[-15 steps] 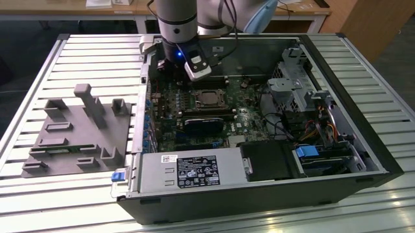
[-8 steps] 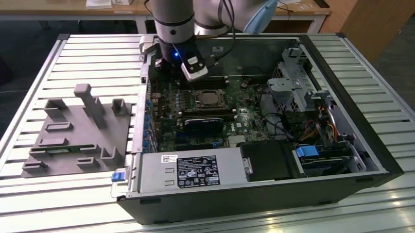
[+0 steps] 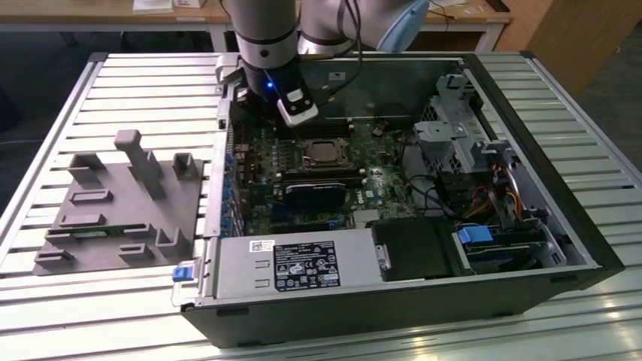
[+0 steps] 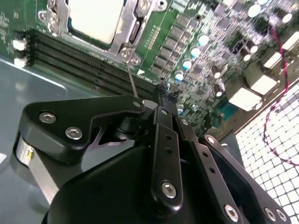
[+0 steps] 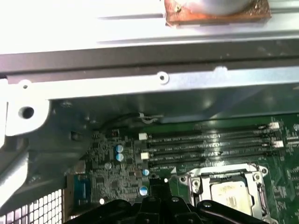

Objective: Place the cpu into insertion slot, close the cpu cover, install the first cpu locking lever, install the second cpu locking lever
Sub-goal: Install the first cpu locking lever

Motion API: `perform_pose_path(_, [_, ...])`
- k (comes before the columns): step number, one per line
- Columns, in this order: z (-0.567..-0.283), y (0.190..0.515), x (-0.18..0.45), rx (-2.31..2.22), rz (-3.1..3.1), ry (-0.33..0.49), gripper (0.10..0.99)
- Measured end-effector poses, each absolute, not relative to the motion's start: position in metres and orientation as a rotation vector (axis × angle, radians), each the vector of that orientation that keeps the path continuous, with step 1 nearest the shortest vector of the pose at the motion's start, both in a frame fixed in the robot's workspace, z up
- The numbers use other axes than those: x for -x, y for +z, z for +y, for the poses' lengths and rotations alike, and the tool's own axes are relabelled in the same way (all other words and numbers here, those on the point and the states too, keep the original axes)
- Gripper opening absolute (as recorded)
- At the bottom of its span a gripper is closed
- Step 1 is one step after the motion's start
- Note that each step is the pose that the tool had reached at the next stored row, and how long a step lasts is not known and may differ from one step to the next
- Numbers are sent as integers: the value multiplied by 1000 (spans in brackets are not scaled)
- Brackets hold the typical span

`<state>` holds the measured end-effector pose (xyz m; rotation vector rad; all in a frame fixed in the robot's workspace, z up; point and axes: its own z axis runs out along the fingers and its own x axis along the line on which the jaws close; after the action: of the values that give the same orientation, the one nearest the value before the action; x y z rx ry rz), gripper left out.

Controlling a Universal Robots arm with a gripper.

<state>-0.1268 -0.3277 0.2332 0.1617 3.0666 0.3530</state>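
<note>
Silver-grey chip [image 4: 95, 18] sits under its cover [image 4: 123, 25]; the gripper [image 4: 161, 91], apparently pressed together, is right at the thin lever [image 4: 131, 78], which could slip and spring back.

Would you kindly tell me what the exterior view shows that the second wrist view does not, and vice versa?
The exterior view adds the whole case, the power supply and a grey fixture at that view's left. The second wrist view adds the gripper up close, a thin lever beside the cpu, and lit mesh. Both share the cpu framed by its cover, with memory slots alongside.
</note>
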Motion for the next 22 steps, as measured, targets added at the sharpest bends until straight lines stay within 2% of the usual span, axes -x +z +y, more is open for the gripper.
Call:
perform_pose_path(5, [-328,233,127,-163,3063,393,106])
perform_pose_path(22, [-328,233,91,-163,3063,396,106])
